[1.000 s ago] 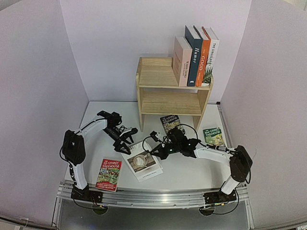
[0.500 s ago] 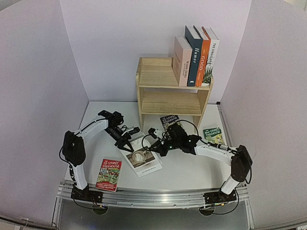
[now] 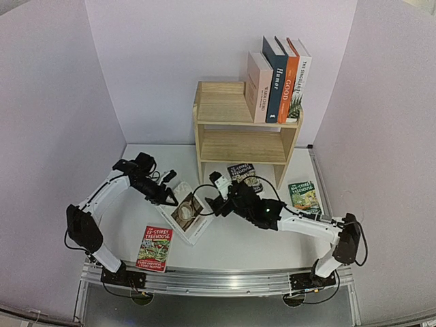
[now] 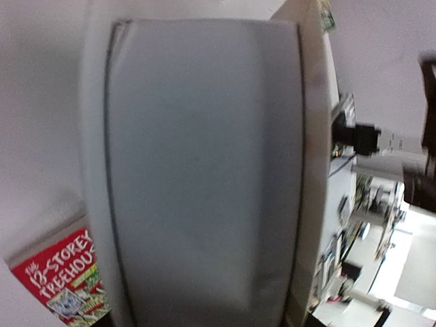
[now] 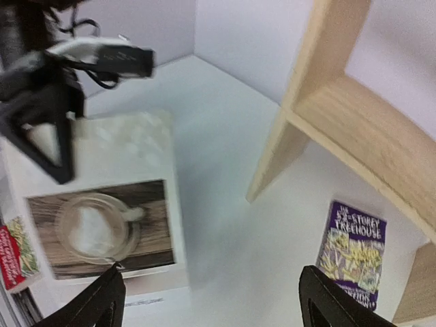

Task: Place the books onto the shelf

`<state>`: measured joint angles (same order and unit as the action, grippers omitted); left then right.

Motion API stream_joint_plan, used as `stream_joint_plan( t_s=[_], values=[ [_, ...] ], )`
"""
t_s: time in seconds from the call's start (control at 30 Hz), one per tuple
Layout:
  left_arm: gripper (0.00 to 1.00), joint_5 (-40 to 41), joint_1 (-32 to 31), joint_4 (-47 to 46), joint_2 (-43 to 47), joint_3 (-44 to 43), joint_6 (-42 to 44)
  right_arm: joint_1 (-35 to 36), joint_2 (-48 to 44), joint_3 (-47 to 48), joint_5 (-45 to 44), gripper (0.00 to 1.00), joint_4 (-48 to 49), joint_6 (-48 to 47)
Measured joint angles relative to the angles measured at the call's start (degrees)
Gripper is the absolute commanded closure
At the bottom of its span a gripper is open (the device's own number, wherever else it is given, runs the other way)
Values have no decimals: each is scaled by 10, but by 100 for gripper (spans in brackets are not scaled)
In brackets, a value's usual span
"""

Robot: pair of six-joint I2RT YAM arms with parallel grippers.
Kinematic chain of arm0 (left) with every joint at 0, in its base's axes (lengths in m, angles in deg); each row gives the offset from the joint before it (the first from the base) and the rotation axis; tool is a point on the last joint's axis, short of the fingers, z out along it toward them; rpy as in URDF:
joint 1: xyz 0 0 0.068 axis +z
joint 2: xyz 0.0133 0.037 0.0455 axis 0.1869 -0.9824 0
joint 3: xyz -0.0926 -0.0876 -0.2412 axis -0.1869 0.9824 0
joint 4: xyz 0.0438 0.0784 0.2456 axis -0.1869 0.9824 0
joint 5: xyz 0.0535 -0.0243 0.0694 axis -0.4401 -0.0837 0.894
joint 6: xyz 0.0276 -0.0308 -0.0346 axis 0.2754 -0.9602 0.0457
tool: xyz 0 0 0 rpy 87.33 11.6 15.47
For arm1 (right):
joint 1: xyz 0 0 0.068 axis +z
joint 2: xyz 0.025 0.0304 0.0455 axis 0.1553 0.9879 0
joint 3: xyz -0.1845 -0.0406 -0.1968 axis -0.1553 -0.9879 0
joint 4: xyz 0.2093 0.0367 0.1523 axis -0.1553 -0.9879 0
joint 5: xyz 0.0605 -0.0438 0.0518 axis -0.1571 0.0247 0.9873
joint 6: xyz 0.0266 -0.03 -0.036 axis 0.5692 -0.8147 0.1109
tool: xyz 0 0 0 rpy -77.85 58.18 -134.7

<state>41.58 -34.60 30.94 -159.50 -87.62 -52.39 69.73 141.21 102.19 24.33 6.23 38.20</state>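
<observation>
Coffee-cup book [image 3: 187, 212] clamped in left gripper [image 3: 168, 198], its fingers hidden behind blurred cover, right gripper [image 5: 210, 272] apart

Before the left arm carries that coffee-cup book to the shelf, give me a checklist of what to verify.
1. Left gripper on the coffee-cup book: ok, clamped at its edge, book tilted up.
2. Grip firmness: cannot tell, contact hidden in the wrist view.
3. Right gripper free: ok, jaws open, nothing between.
4. Path to the shelf: not ok, right gripper hangs beside the book, shelfward.
5. Room on the top tier: ok, bare wood left of the four upright books.
</observation>
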Motion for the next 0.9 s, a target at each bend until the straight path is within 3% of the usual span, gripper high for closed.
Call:
stream_joint_plan(
  t_s=[0.23,0.4,0.6,0.9],
  values=[
    [49,108,101,-15,36,50,-205,137,141,152,-90,12,52,-58],
    [62,154,100,-28,35,48,-289,146,296,275,-124,13,61,-78],
    [63,162,98,-42,35,47,-342,151,424,367,-173,8,81,-129],
    [62,173,97,-44,35,43,-371,166,521,455,-283,7,176,-240]
  ],
)
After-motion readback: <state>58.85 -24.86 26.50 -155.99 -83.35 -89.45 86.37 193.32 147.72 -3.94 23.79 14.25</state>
